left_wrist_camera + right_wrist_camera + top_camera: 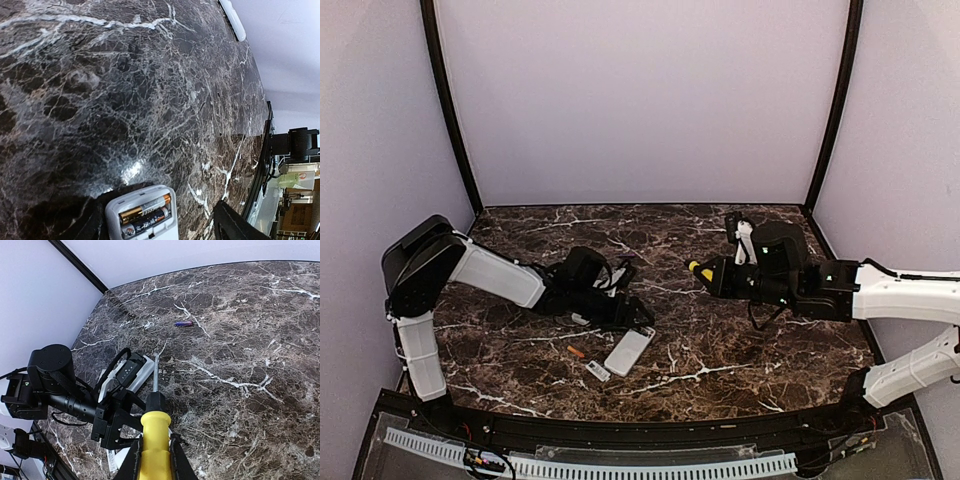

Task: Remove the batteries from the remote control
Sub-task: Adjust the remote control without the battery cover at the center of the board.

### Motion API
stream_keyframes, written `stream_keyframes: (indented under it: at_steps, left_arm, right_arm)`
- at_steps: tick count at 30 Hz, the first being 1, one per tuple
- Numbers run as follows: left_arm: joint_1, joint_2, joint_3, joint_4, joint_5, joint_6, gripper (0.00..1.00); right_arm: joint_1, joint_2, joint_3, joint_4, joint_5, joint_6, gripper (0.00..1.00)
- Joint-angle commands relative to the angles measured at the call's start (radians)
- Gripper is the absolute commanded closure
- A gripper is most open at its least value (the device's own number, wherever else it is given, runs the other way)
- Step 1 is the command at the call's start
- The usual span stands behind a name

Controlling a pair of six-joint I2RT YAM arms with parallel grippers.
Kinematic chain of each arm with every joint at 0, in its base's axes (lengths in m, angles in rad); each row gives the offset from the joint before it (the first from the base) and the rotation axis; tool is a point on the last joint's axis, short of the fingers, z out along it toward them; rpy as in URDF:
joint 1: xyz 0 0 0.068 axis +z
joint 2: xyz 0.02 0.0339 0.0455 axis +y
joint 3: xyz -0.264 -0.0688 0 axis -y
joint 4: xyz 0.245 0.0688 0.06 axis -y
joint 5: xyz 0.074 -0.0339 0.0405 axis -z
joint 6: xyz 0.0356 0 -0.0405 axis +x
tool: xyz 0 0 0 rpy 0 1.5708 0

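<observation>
Left gripper (636, 316) is down low over the marble table (770, 350), jaws spread wide and gripping nothing. In its wrist view the two dark fingers (234, 226) sit either side of the remote (142, 222), with bare stone showing in the gap on each side. The remote's end lies right between them with its back cover off, and the batteries (146, 212) are there in the open bay: two side by side, one orange-gold, one dark, both seated. From above, the remote lies slanted, its far end just under the fingertips and its near end pointing toward the front rail (620, 425).

Just left of the remote is a loose battery (576, 351), orange, lying flat and touching nothing. A small white cover (597, 371) lies close to the remote's near corner.

Right gripper (720, 275) — clamped on the yellow handle of a screwdriver (155, 437), shaft aimed toward the left arm and apart from the remote. Its wrist view picks out a small cylinder (183, 324), dark with a red end, alone on open stone well past the tip. That is not the same loose one.

Room to move — wide bare marble between the two arms and on to the back wall. The tight side is the near one, where remote, cover and loose battery lie close to the front rail.
</observation>
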Motion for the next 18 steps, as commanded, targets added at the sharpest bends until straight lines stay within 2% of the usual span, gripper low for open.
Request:
stream_keyframes:
  at_steps: [1, 13, 18]
  left_arm:
    - [-0.023, 0.035, 0.032, 0.0, 0.041, 0.021, 0.27]
    - [-0.099, 0.088, 0.109, 0.001, 0.114, 0.058, 0.27]
    - [-0.115, 0.072, 0.111, 0.001, 0.101, 0.07, 0.27]
  right_arm:
    - [-0.002, -0.012, -0.001, 0.01, 0.027, 0.001, 1.0]
    - [-0.003, -0.037, -0.007, -0.016, 0.068, 0.011, 1.0]
    - [-0.003, -0.056, -0.004, -0.055, 0.086, 0.009, 1.0]
